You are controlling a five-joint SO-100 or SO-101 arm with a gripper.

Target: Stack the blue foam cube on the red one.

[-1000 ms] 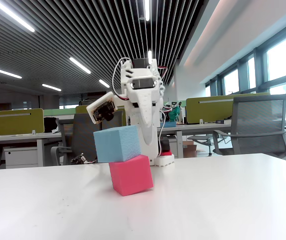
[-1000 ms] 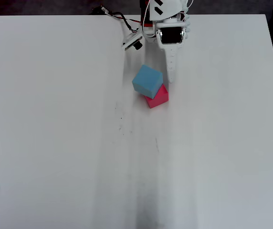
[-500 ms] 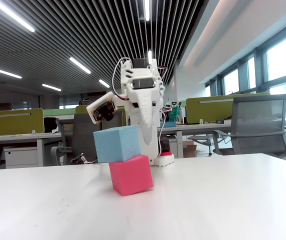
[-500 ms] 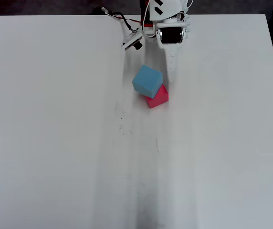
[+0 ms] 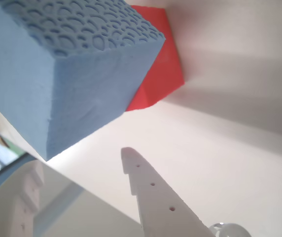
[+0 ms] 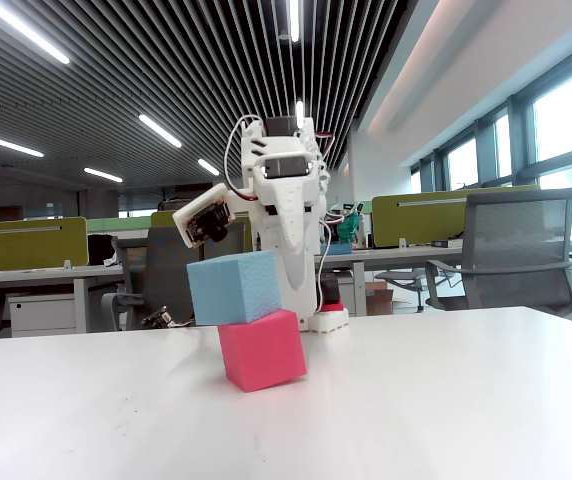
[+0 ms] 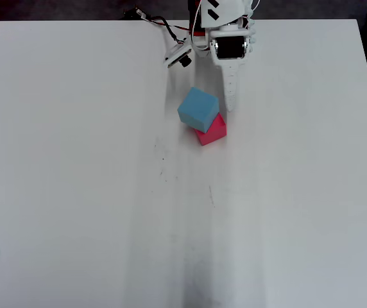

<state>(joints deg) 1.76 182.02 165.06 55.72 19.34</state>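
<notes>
Fixed view: the blue foam cube (image 6: 234,288) sits atop the red one (image 6: 262,349), offset and overhanging, while the gripper (image 7: 230,102), fingers apart, stands just beside the blue cube, holding nothing.

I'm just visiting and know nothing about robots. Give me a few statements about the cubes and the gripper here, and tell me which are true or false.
1. The blue foam cube rests on top of the red one. True.
2. The blue cube sits squarely centred on the red one. False: it is offset, overhanging toward the left in the fixed view.
3. The gripper is clamped on the blue cube. False: its fingers are apart and clear of it in the wrist view.
4. Both cubes are on a white table. True.
5. A second red cube lies near the table's front edge. False: only one is visible.
</notes>
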